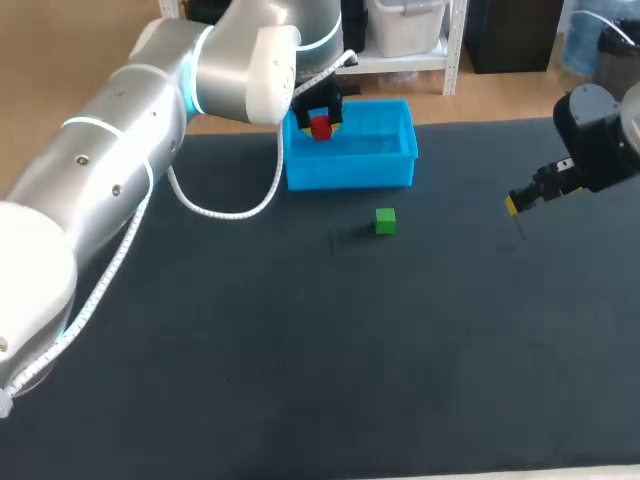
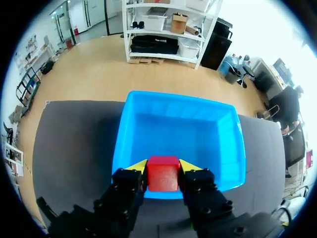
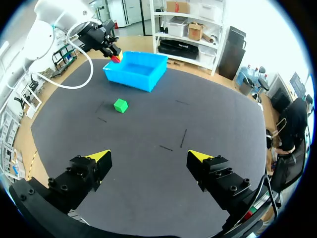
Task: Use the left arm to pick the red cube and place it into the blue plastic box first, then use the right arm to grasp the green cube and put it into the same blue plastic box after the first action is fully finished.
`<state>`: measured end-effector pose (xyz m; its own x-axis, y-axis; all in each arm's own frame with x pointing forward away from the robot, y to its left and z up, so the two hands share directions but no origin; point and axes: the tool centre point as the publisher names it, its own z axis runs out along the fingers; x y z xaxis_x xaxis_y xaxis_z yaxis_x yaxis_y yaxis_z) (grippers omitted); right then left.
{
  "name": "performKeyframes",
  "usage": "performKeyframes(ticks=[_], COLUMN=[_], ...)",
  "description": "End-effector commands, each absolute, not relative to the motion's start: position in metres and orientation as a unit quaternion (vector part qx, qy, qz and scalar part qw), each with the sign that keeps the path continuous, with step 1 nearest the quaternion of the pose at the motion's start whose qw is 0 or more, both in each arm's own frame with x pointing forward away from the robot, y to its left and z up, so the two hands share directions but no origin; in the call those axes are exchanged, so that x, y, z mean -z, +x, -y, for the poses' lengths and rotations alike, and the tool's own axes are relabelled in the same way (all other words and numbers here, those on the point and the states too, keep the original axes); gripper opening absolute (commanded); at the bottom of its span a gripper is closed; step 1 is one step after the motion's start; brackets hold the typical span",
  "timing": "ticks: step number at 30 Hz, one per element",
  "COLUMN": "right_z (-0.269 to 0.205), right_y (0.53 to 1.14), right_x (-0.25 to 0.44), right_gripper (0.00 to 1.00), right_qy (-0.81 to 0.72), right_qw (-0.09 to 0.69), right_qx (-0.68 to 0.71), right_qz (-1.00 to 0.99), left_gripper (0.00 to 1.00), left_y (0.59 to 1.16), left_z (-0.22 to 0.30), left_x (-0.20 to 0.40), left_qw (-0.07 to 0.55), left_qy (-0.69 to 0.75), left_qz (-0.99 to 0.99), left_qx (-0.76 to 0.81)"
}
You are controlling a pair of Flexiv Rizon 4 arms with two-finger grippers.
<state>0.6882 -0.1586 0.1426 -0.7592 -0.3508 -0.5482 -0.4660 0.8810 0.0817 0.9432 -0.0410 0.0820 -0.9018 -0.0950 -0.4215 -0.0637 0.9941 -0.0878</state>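
Dark matting (image 1: pixel 300 350) covers the table, and the blue plastic box (image 1: pixel 350 165) sits toward its far edge. My left gripper (image 2: pixel 163 167) is clamped on the red cube (image 2: pixel 163 176), holding it over the box's left end. The green cube (image 1: pixel 385 221) rests on the mat in front of the box, while my right gripper (image 3: pixel 149 155) hovers well off to the right, fingers spread apart.
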Motion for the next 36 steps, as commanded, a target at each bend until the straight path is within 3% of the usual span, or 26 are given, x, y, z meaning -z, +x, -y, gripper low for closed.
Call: performKeyframes(ticks=[1,16,18,20,22,25,36], right_z=[0.159,0.159,0.159,0.159,0.159,0.159,0.159], right_y=[0.688,0.688,0.688,0.688,0.688,0.688,0.688], right_x=[-0.142,-0.142,-0.142,-0.142,-0.142,-0.142,-0.142], right_gripper=[1.0,1.0,1.0,1.0,1.0,1.0,1.0], right_qy=[-0.219,-0.219,-0.219,-0.219,-0.219,-0.219,-0.219], right_qw=[0.27,0.27,0.27,0.27,0.27,0.27,0.27], right_qx=[-0.107,-0.107,-0.107,-0.107,-0.107,-0.107,-0.107], right_qz=[-0.932,-0.932,-0.932,-0.932,-0.932,-0.932,-0.932], left_gripper=[0.0,0.0,0.38,0.49,0.78,0.98,1.0], left_y=[0.972,0.98,0.981,0.981,0.981,0.98,0.961], left_z=[0.049,0.052,0.051,0.05,0.049,0.048,0.045], left_x=[-0.077,-0.067,-0.067,-0.067,-0.068,-0.069,-0.088], left_qw=[0.181,0.171,0.169,0.169,0.169,0.164,0.162], left_qy=[-0.041,-0.051,-0.054,-0.055,-0.056,-0.06,-0.034], left_qz=[-0.982,-0.984,-0.984,-0.984,-0.984,-0.985,-0.986], left_qx=[0.023,0.008,0.006,0.005,0.005,0.008,0.027])
